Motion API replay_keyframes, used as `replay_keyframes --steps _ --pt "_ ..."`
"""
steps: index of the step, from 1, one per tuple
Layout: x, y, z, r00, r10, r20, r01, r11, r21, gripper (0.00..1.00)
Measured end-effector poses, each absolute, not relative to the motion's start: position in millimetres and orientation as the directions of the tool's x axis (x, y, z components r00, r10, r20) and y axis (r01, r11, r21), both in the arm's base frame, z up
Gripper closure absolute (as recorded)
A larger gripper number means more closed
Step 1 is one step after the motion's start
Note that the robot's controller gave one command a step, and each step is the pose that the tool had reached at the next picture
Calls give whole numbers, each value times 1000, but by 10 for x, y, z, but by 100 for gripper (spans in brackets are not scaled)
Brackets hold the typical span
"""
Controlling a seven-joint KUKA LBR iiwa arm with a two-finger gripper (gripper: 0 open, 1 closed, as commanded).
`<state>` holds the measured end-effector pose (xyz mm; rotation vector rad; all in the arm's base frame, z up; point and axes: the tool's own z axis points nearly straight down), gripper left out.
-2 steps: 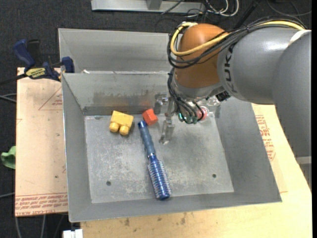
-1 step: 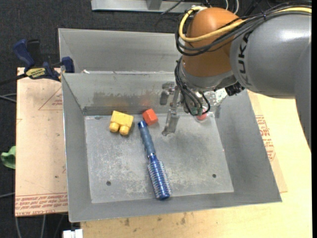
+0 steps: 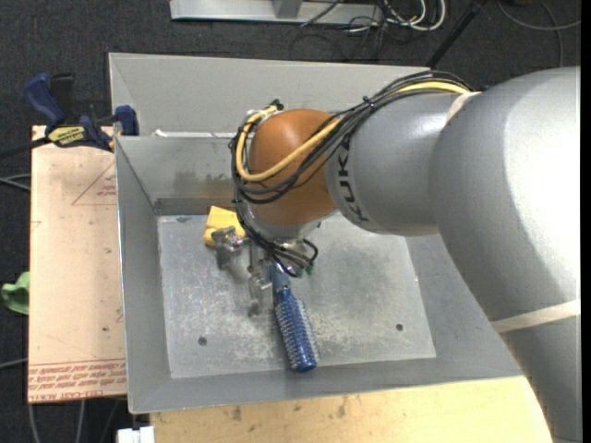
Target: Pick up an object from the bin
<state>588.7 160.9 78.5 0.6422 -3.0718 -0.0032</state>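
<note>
Camera view, from above: two-finger gripper [image 3: 259, 292] down low near the floor of the grey metal bin [image 3: 369, 293], beneath the rounded orange wrist cover [image 3: 286, 169], just beside the upper end of a blue cylindrical bristle brush [image 3: 295, 332]. Impossible to tell whether released or clenched. Nothing visibly grasped.

Judging by that low position, probably at the point of taking hold. To do it well:
- Centre over the brush's narrower upper end rather than the bristled barrel, which looks springy and likely to give under pressure.
- Set the jaws across the narrow width, not along the length.
- Close fully before rising, then lift straight up, watching for the long lower end tipping down.
- Beware of rolling: a round body on smooth metal, liable to slip sideways if touched off-centre.

Contents of the bin:
- The blue brush, lying flat and slightly slanted in the front middle, its lower end near the front wall.
- A yellow wedge-shaped, soft-looking piece [image 3: 220, 217] at the back left, close to the rear wall and partly tucked under the wrist, apart from the brush.
- A small pale thing just below the yellow piece, too hidden to name.
- Elsewhere, bare scuffed floor.
</note>
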Motion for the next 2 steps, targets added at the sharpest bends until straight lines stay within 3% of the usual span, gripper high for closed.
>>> replay_keyframes --steps 1,2 --pt "6227 1160 1341 -907 -421 -10 -421 907 -4 0" --pt "5719 793 684 -689 -725 2 -725 689 2 0"
